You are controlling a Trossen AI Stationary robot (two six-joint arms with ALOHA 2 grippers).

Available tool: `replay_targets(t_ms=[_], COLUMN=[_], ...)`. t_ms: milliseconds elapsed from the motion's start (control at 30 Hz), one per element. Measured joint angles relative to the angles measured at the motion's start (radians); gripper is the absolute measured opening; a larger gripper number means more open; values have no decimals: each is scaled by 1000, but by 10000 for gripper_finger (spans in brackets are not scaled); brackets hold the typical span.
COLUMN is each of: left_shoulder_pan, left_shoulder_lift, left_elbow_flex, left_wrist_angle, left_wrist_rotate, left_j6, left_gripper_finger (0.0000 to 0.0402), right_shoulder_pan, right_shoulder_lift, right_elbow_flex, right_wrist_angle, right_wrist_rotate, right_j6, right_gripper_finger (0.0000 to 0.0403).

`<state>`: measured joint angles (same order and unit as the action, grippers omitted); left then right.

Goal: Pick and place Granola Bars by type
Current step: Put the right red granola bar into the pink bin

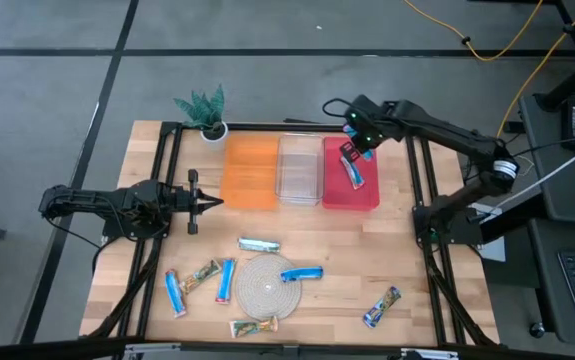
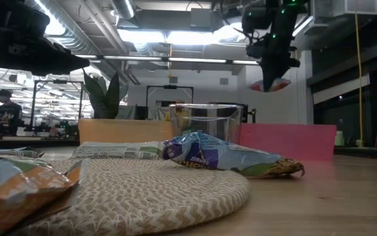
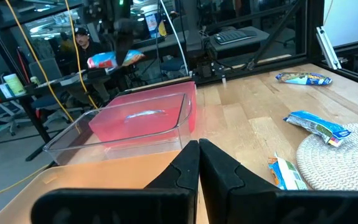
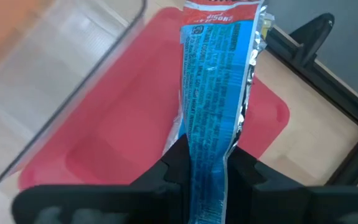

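My right gripper (image 1: 351, 150) hangs over the red bin (image 1: 332, 197) at the table's far side, shut on a bright blue foil granola bar (image 4: 216, 81). The bar (image 1: 356, 174) lies about level in the space above the bin. Several other granola bars lie on the wood near the front, among them a blue one (image 1: 302, 273) resting on the round woven mat (image 1: 265, 290) and a silvery one (image 1: 258, 244) just behind it. My left gripper (image 1: 212, 203) is shut and held level at the table's left side, touching nothing. My right gripper pinches the blue bar near its middle (image 4: 198, 155) between its two fingers. The fingers slant steeply down from the table's far right and run across the bar. The bar sticks out on both sides of the fingertips, lifted clear above the red bin's floor (image 4: 122, 143).
A clear bin (image 1: 299, 170) and an orange bin (image 1: 250, 175) stand in a row left of the red one. A small potted plant (image 1: 205, 110) sits at the far left corner. Black frame rails (image 1: 422, 200) run along both sides of the table.
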<state>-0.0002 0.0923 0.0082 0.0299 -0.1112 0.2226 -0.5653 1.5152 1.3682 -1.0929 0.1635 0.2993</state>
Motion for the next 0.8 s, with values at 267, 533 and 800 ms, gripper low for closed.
replay_targets(t_ms=[267,533,800], left_shoulder_pan=[0,0,0], left_shoulder_lift=[0,0,0], left_elbow_flex=[0,0,0], left_wrist_angle=[0,0,0], left_wrist_rotate=[0,0,0], left_j6=[0,0,0], left_gripper_finger=[4,4,4], right_shoulder_pan=[-25,-20,5], right_shoulder_lift=[91,179,254], right_elbow_flex=[0,-1,-1], right_wrist_angle=[59,59,82], right_wrist_rotate=[0,-1,-1], right_j6=[-39,-43,-43], right_gripper_finger=[63,63,63])
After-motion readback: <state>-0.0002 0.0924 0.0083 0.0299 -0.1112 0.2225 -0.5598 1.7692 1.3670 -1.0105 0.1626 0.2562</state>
